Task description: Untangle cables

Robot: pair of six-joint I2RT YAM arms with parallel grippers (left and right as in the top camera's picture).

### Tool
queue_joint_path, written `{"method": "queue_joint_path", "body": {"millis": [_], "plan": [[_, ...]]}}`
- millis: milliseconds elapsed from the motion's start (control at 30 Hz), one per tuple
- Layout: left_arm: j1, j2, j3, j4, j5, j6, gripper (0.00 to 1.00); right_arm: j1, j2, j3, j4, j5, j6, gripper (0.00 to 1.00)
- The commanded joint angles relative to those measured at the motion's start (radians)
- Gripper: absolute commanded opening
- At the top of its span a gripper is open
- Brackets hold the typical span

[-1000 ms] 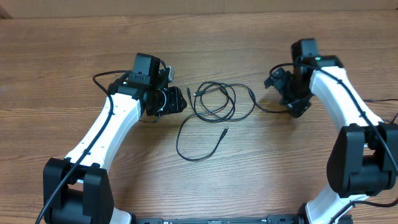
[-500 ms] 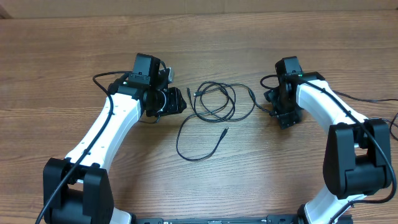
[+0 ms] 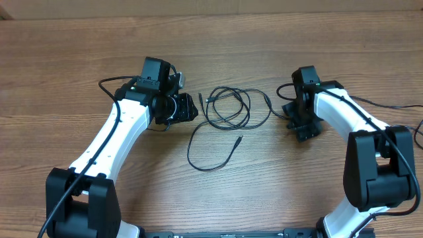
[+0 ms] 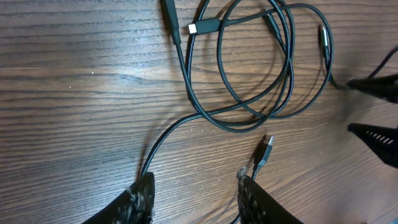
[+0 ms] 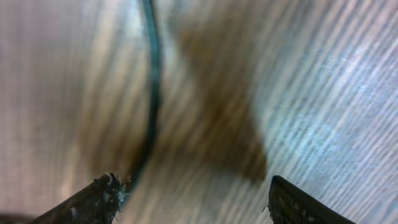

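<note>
In the middle of the wooden bench, between the two arms, lie the cables: thin black cords in a loose bundle of overlapping loops. One long strand curves out toward the near edge and ends in a small plug.

The left claw sits just beside the bundle on its left, raised over the wood. In its wrist view the fingers are parted to a moderate gap with nothing clamped between them. One strand runs down into that gap, close by the finger on the picture's left, though I cannot tell whether it touches. A pale-tipped connector lies at the far side of the loops.

The right claw is at the bundle's right side, where a strand reaches out toward it. Its wrist view is badly blurred, but the two fingers stand wide apart and grip nothing. A single cord runs down that picture to just beside the finger on the left
</note>
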Motion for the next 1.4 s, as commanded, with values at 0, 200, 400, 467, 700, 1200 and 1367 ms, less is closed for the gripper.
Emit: {"method": "queue_joint_path", "body": {"millis": [0,200,400,467,700,1200,1367], "plan": [[-0.001,0.007,0.009,0.000,0.000,0.022,0.43,0.004,0.001,-0.057,0.020,0.014,0.007,0.75],[-0.001,0.007,0.009,-0.001,0.000,0.022,0.43,0.004,0.001,-0.100,0.022,0.014,0.001,0.75],[-0.001,0.007,0.009,-0.001,0.000,0.022,0.43,0.002,0.001,-0.100,-0.005,0.041,-0.008,0.17],[-0.001,0.007,0.009,-0.001,0.000,0.022,0.43,0.002,0.001,-0.100,-0.005,0.041,-0.008,0.04],[-0.001,0.007,0.009,-0.002,0.000,0.022,0.43,0.002,0.001,-0.100,-0.003,0.045,-0.008,0.04],[-0.001,0.007,0.009,-0.003,0.000,0.022,0.43,-0.283,-0.028,0.528,-0.311,0.201,-0.563,0.04],[-0.001,0.007,0.009,-0.002,0.000,0.022,0.43,-0.396,-0.028,0.700,-0.388,0.113,-0.704,0.04]]}}
